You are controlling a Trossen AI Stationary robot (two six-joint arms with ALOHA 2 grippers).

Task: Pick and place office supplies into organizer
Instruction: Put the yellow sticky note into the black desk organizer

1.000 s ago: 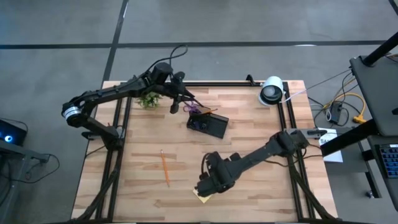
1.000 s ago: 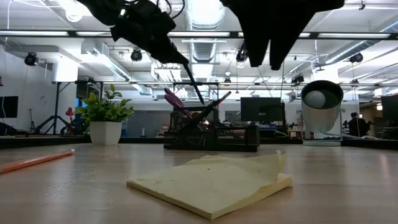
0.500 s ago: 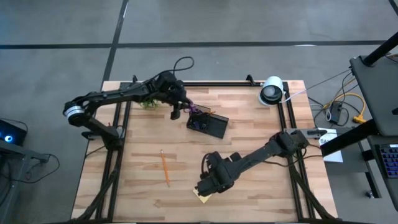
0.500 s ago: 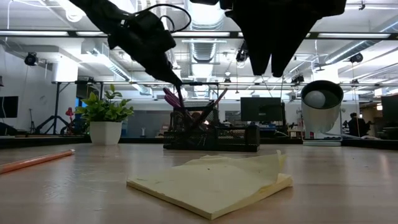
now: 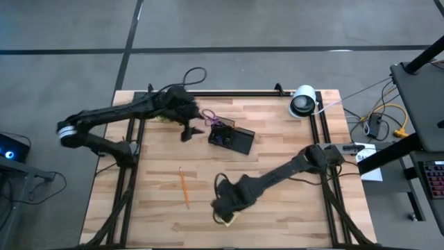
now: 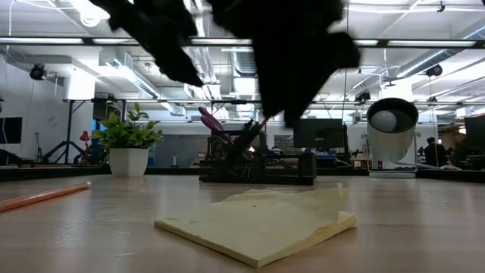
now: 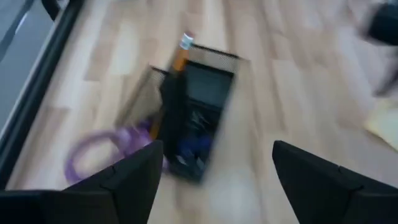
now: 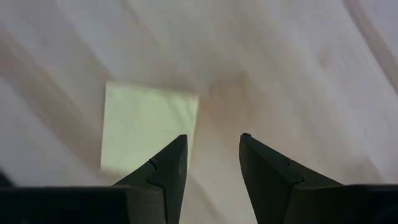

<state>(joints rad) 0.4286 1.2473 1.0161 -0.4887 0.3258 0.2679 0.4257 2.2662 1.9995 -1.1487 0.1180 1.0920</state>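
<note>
A wooden table [image 5: 277, 146] stands on a grey floor, and the low view looks past it into a big workshop with ceiling lights and ducts. No brand, label or writing can be read on anything here.

The black organizer [image 5: 232, 139] sits on the far half of the table, its long axis slightly slanted to the table's edges. Purple-handled scissors [image 5: 216, 119] stick out of its upright compartment at the left end, handles leaning toward the far left corner; pens [image 6: 254, 133] also lean out of that compartment. The left gripper [image 5: 189, 128] hangs just left of the organizer, jaws spread wide and empty.

An orange pencil [image 5: 184, 187] lies loose on the near left part of the table, its long axis running roughly near to far. The yellow sticky-note pad [image 6: 258, 220] lies flat near the front edge, its top sheet curling up. The right gripper [image 5: 223, 208] hovers right above it; the right wrist view shows its fingers [image 8: 163, 171] apart, holding nothing, with the pad's corner beside them.

A small green plant [image 6: 127, 144] stands at the far left, and a round white-and-black device [image 5: 303, 101] stands at the far right.
</note>
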